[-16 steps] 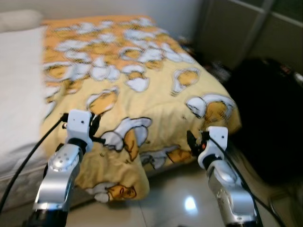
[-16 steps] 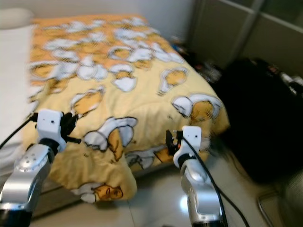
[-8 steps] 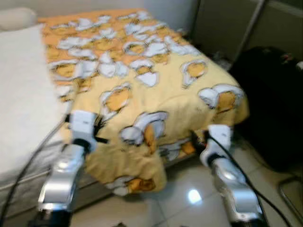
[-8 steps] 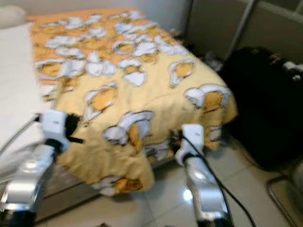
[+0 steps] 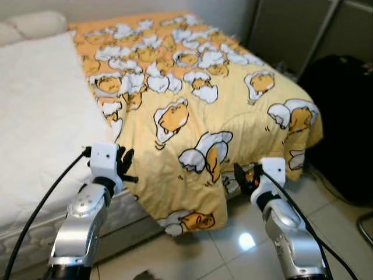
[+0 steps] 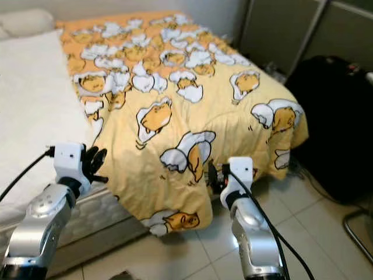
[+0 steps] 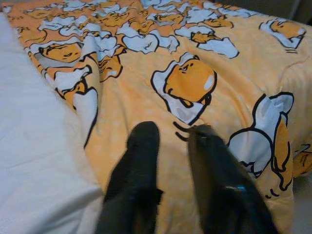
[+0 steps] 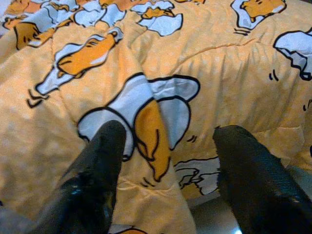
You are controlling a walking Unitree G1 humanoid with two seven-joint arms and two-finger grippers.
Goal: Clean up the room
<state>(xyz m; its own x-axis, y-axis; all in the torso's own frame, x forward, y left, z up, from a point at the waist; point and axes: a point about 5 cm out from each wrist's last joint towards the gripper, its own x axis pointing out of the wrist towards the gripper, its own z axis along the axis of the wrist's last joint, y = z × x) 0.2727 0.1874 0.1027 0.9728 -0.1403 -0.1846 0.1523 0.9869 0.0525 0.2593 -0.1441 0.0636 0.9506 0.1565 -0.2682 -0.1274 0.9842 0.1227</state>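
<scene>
The left gripper (image 5: 123, 165) hangs at the near edge of the bed (image 5: 41, 116), just beside the rim of the yellow quilt (image 5: 198, 93); in its wrist view the two black fingers (image 7: 138, 165) stand a narrow gap apart with nothing between them, their tips over the printed cloth next to the white sheet (image 7: 34, 146). The right gripper (image 5: 240, 177) is low at the foot of the bed, close against the hanging front of the quilt, its fingers (image 8: 105, 156) spread wide with nothing in their grasp, an egg-cartoon print showing between them. The quilt covers the right half of the bed and its corner droops over the edge toward the tiled floor (image 5: 233, 251), while the left half lies bare white, with a pillow (image 5: 35, 23) at the head. A black suitcase (image 5: 344, 122) stands on the floor to the right of the bed.
</scene>
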